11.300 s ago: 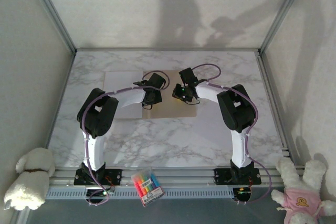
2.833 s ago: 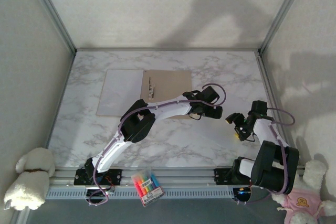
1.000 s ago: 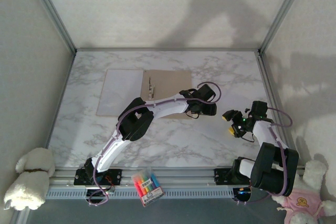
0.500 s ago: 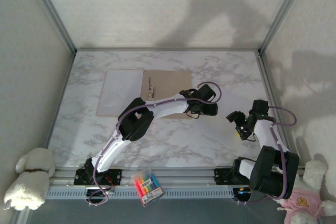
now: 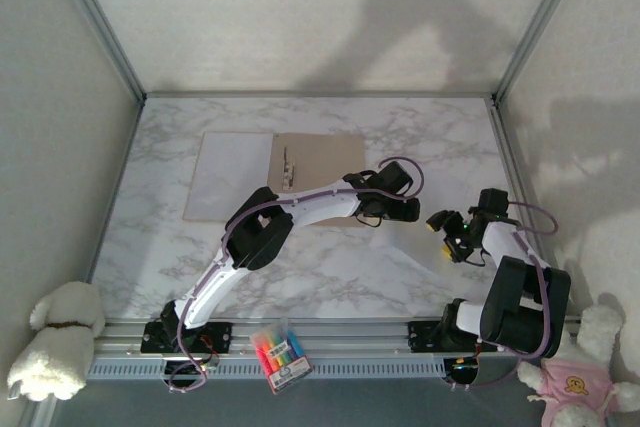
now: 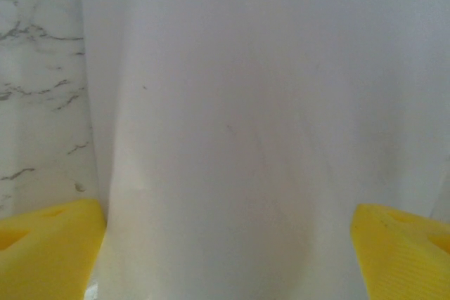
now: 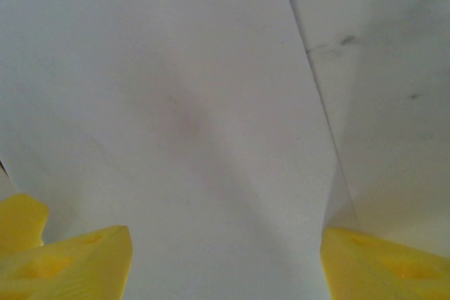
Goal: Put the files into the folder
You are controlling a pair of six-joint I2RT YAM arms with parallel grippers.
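Sheet [image 6: 246, 103] on marble tabletop [image 6: 39, 68], side edge exposed, left gripper [image 6: 225, 219] released above, right gripper [image 7: 223, 244] released

In the top view, the lower right corner of the folder [image 5: 320, 162] was covered by the left arm [image 5: 300, 209]. The edges of the white sheet [image 5: 405, 242] right of centre could barely be told from the marble tabletop [image 5: 330, 277]. In the wrist views, the fingertips [image 6: 49, 251] of the left gripper [image 6: 228, 254] and of the right gripper [image 7: 225, 261] were cut off by the bottom edge.
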